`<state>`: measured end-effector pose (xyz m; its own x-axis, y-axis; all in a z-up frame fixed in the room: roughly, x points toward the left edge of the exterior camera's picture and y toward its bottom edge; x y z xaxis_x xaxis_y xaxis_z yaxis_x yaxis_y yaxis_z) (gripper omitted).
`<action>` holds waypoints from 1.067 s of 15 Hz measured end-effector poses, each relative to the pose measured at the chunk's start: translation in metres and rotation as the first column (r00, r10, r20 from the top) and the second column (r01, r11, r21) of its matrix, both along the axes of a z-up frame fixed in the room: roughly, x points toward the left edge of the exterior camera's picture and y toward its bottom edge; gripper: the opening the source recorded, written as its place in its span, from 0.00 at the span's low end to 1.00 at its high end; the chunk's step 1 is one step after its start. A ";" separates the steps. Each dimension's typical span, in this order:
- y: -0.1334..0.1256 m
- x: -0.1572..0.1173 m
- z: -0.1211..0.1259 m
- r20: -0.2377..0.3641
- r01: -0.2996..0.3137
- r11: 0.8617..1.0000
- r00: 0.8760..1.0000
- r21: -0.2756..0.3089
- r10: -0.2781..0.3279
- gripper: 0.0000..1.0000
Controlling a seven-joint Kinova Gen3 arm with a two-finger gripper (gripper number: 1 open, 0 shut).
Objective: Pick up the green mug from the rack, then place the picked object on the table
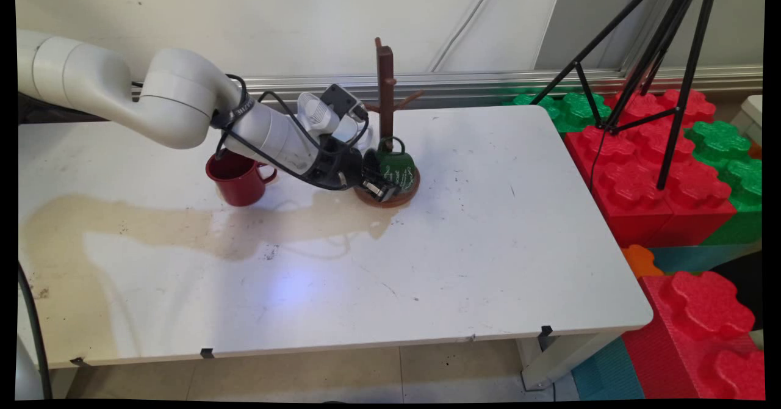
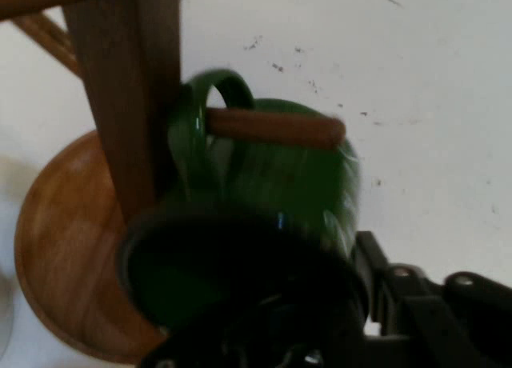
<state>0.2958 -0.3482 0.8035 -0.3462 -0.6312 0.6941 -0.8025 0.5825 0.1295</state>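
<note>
My gripper (image 1: 379,184) hangs low over the round base (image 1: 406,196) of a brown wooden mug tree (image 1: 385,91) and is shut on the rim of a dark green mug (image 1: 396,165). The mug lies tilted against the post, its mouth toward the hand. In the hand view the green mug (image 2: 296,176) has its handle looped over a low peg (image 2: 272,126) beside the post (image 2: 132,104). One finger's linkage (image 2: 432,304) shows outside the mug's wall, and the other finger is hidden. A red mug (image 1: 238,180) stands upright to the left, under the arm.
The arm's wide brownish shadow runs across the table from the tree's base to the left edge. A black tripod (image 1: 665,91) stands on large red and green foam blocks (image 1: 659,171) off the table's right side.
</note>
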 end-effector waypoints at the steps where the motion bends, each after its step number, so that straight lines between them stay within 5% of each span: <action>1: 0.001 0.000 0.000 -0.001 0.003 1.000 1.000 -0.003 -0.003 0.00; 16: 0.028 0.005 0.021 -0.028 0.102 0.989 0.994 -0.110 -0.105 0.00</action>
<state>0.3006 -0.3199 0.8245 -0.3809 -0.5137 0.7688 -0.7334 0.6742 0.0872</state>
